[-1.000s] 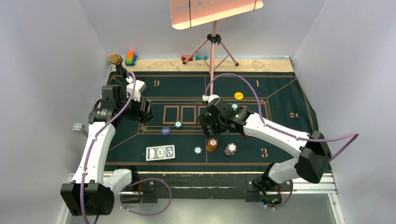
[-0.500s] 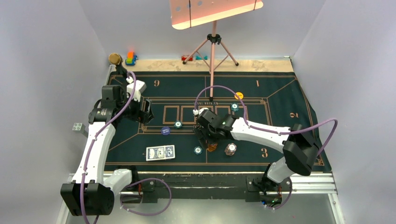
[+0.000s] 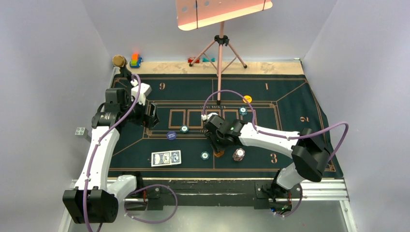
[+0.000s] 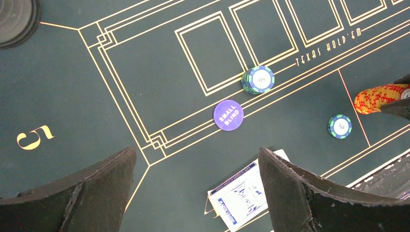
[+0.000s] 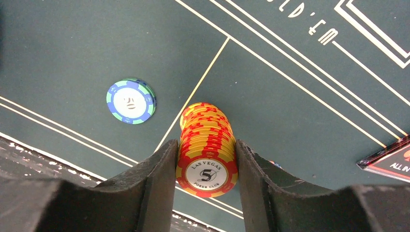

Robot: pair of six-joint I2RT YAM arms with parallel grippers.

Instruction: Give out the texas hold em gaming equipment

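On the green felt my right gripper (image 3: 217,146) is shut on a tall stack of orange chips (image 5: 207,145), both fingers pressed against its sides. Beside it stand a pinkish-white chip stack (image 3: 238,154) and a short stack of teal chips (image 5: 131,101). A red-black marker (image 5: 391,162) shows at the right edge of the right wrist view. My left gripper (image 4: 198,154) hangs open and empty over the felt. Below it lie the blue-backed cards (image 4: 239,198), a dark blue disc (image 4: 228,114) and a short teal chip stack (image 4: 257,79). Farther back lie a yellow disc (image 3: 247,98) and another teal chip (image 3: 242,110).
A tripod (image 3: 221,46) with a pink board stands at the back centre. Small bright toy blocks (image 3: 136,60) and a gold-topped black stand (image 3: 118,61) sit at the back left corner. More small blocks (image 3: 200,60) lie by the tripod's feet.
My right gripper came toward the near edge, down around the orange chip stack, and its jaws closed onto it. The left arm has not moved.
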